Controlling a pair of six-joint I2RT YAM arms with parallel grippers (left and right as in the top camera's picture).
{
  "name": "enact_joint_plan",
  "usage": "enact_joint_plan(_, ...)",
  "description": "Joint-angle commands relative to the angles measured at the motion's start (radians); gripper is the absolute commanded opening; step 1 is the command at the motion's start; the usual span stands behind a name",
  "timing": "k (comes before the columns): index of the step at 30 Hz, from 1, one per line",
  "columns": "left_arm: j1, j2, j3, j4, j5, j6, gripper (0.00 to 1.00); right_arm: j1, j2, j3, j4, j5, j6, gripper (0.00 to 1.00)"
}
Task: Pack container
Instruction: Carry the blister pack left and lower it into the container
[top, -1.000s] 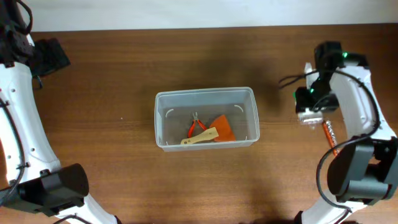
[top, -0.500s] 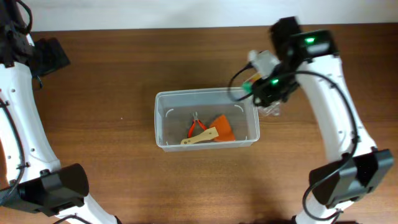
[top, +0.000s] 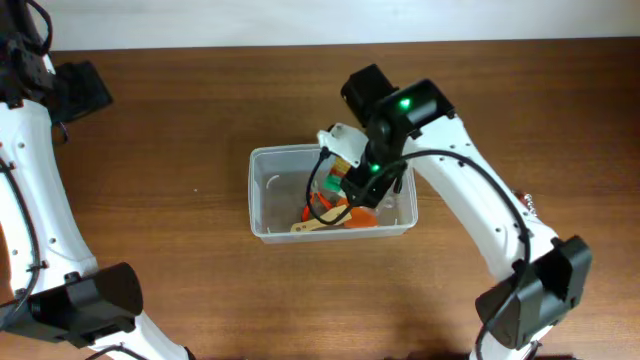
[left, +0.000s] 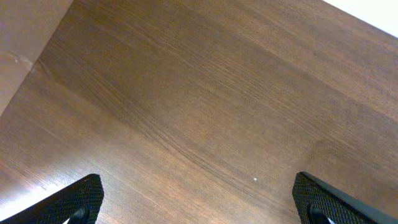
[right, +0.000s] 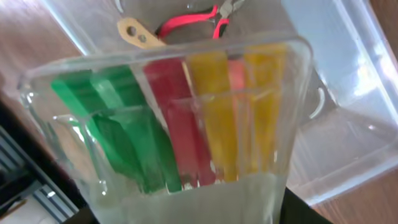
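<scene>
Beneath my right jaws, clamped on a clear pack, I see the container; left jaws gape apart

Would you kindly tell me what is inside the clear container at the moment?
Red-handled pliers and a wooden-handled orange scraper lie in the container. The right hand and its clear case of coloured pieces hide the rest.
</scene>
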Motion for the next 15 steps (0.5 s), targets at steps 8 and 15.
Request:
enact_joint_plan(8,0.002,-0.006,-0.003,0.000,-0.001,-0.013,0.99,0.002,-0.015,-0.339,0.285,-0.013,0.015,0.30)
enact_joint_plan(15,0.002,-0.006,-0.003,0.000,0.000,-0.013,0.99,0.002,-0.015,-0.418,0.372,-0.013,0.053,0.47)
